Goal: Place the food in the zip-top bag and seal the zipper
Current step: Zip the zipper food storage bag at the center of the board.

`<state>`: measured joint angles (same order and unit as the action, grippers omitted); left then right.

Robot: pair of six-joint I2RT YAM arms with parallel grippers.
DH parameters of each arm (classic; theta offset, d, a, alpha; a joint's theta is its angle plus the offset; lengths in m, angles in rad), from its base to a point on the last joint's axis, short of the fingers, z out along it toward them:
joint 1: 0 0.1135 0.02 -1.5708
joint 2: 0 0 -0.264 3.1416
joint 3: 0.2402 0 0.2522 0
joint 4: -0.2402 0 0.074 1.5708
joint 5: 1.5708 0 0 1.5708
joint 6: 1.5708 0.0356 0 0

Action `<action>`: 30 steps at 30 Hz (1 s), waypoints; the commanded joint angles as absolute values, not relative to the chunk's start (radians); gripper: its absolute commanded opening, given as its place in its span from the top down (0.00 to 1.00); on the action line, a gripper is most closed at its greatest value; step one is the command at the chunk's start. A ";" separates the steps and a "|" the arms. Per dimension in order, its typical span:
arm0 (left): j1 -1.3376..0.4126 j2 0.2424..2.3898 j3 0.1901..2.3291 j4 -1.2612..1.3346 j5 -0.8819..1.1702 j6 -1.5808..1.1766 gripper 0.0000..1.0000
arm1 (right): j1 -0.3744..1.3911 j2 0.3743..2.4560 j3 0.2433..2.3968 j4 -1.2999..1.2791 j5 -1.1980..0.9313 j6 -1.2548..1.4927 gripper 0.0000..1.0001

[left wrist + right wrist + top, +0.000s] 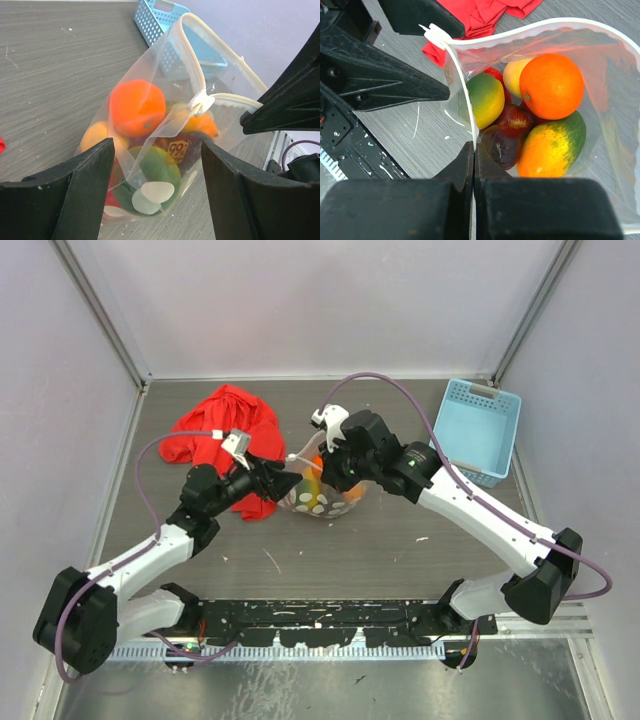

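Observation:
The clear dotted zip-top bag [322, 502] stands at the table's middle with its mouth open, and it also shows in the left wrist view [165, 70]. The food lies inside: an orange [551, 85], a green-yellow fruit [485, 97], an orange-green mango [555, 145] and dark purple pieces [502, 145]. My right gripper [474, 147] is shut on the zipper [520, 30] strip at the bag's near rim. A white slider [437, 36] sits on the strip's end. My left gripper [157, 146] is open, its fingers [75, 195] either side of the slider.
A red cloth [225, 430] lies behind the left gripper [293, 481]. A light blue basket [480, 430] stands at the back right, behind the bag in the left wrist view [165, 25]. The right gripper [327, 468] hangs over the bag's top.

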<state>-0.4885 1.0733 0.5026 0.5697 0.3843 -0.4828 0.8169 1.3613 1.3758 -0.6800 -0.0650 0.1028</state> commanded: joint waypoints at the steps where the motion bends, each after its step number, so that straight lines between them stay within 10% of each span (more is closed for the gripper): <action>1: -0.482 1.122 0.503 0.789 0.454 -0.426 0.31 | 0.817 1.306 1.385 -0.651 -0.082 0.083 0.99; 22: -0.482 1.110 0.565 0.678 0.542 -0.394 1.00 | 0.817 1.290 1.343 -0.644 -0.045 0.029 0.97; 30: -0.482 1.069 0.559 0.607 0.521 -0.418 1.00 | 0.818 1.257 1.362 -0.549 -0.148 -0.100 0.55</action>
